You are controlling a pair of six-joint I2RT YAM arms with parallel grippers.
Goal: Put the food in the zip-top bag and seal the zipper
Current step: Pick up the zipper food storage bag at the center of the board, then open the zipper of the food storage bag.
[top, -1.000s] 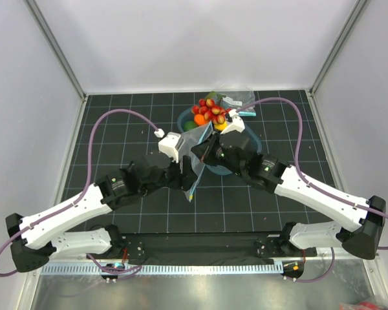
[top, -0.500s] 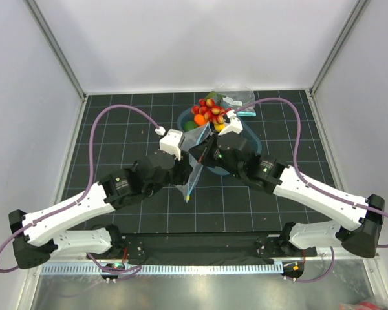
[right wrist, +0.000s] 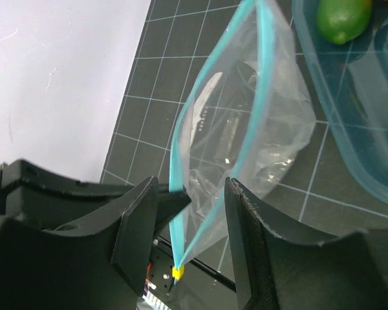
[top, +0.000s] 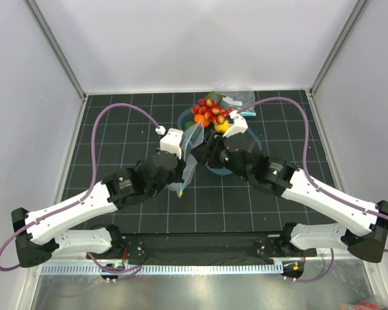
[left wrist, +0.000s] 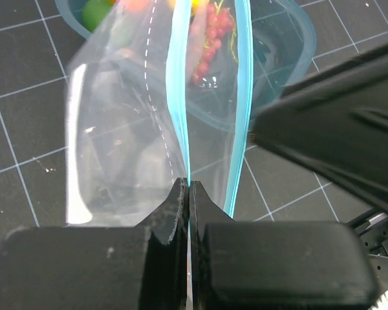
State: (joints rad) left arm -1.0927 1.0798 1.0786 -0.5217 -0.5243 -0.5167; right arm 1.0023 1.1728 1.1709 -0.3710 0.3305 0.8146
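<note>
State of left gripper: fully closed, pinching one lip of the zipper at its near end.

State of right gripper: partly open, straddling the near corner of the zip-top bag. Film and strip between the jaws, nothing gripped.

Change over the last second:
- left gripper closed, almost in place;
- bag's near corner shifted slightly left;
- mouth now spread, with a clear gap between the two teal lips.

Position of bag: held on edge between the two wrists, far end reaching over the rim of the teal tub. Looks empty.

Position of food: heaped in the tub, just beyond the bag mouth.

Judged effect: opening step under way. Probably needs a right-gripper hold on the free lip before loading. Filling and sealing not yet begun.
</note>
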